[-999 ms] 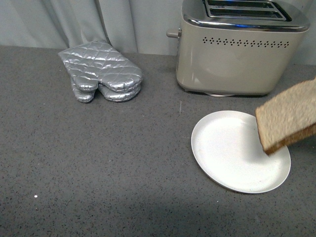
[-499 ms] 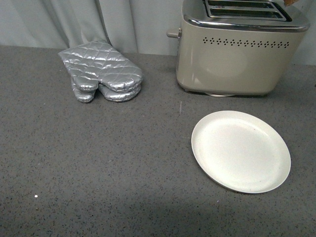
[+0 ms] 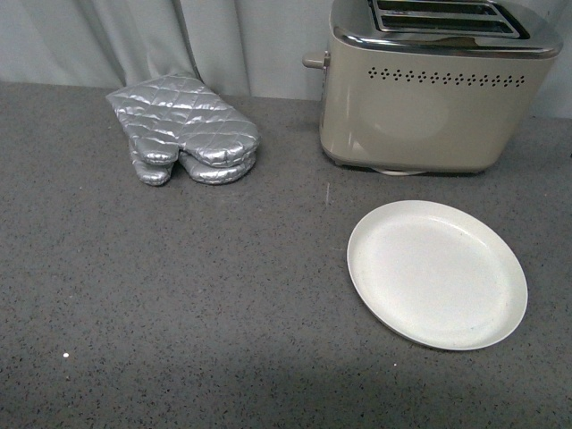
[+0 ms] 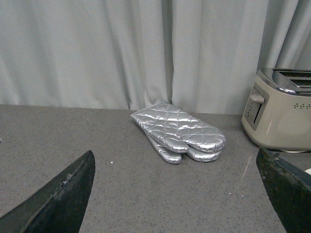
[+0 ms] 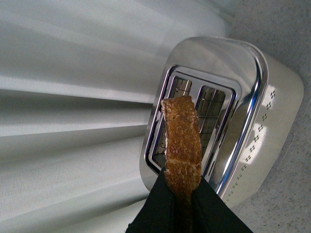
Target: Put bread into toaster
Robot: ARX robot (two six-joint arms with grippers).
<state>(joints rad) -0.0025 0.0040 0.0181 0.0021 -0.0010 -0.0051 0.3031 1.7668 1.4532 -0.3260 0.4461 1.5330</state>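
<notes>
The beige toaster (image 3: 420, 89) with a chrome top stands at the back right of the counter; both slots look empty in the front view. It also shows in the left wrist view (image 4: 284, 114) and the right wrist view (image 5: 228, 121). In the right wrist view my right gripper (image 5: 182, 199) is shut on the bread (image 5: 181, 141), held edge-on above the toaster's slots. The right gripper and the bread are out of the front view. My left gripper (image 4: 177, 194) is open and empty, high over the counter, its fingers (image 4: 58, 199) far apart.
A silver quilted oven mitt (image 3: 183, 130) lies at the back left, also in the left wrist view (image 4: 177, 131). An empty white plate (image 3: 436, 273) sits in front of the toaster. A grey curtain (image 3: 134, 36) hangs behind the grey counter (image 3: 179, 295).
The bread, held low over the plate's right side a second ago, has risen out of the front view. The plate, mitt and toaster have not moved.
</notes>
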